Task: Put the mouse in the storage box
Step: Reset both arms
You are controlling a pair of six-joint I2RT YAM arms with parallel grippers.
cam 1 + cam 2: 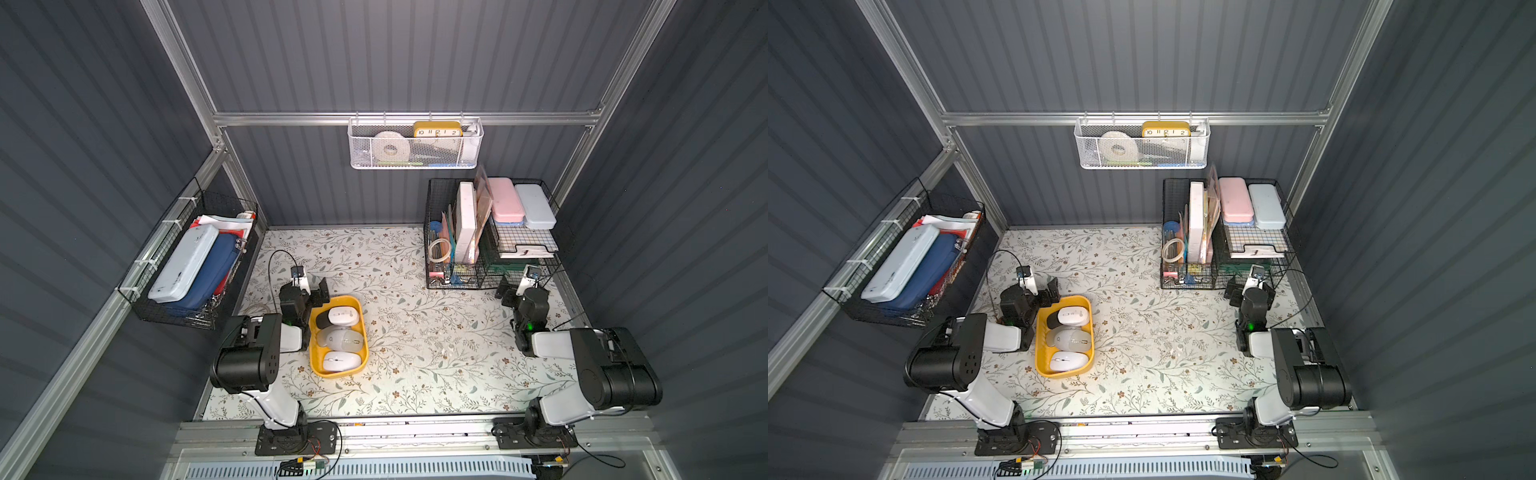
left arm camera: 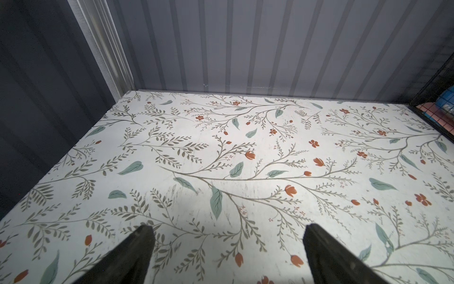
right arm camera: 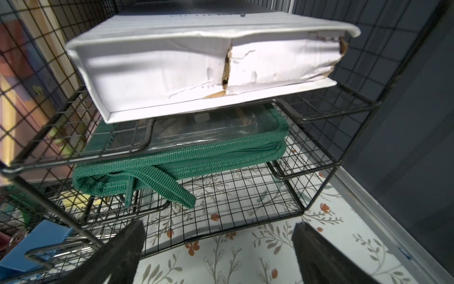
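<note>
- The floral tabletop (image 1: 436,353) is bare across its middle. I see no loose mouse on it in either top view.
- The black wire rack (image 1: 457,249) in the far right corner holds cases and papers, and no mouse that I can make out.
- The storage box (image 1: 337,373), yellow and shallow, sits on the table beside the left arm.
- The left gripper (image 2: 228,227) hovers just past the box's far end, jaws spread wide and empty.
- The right gripper (image 3: 218,224) faces the wire rack, well apart from the box, also wide and empty.
- Inside the box, in a row, lie the far white mouse (image 1: 343,316), the grey mouse (image 1: 340,338) and the near white mouse (image 1: 341,361).
- To my eye the job looks finished, with nothing left to fetch.
</note>
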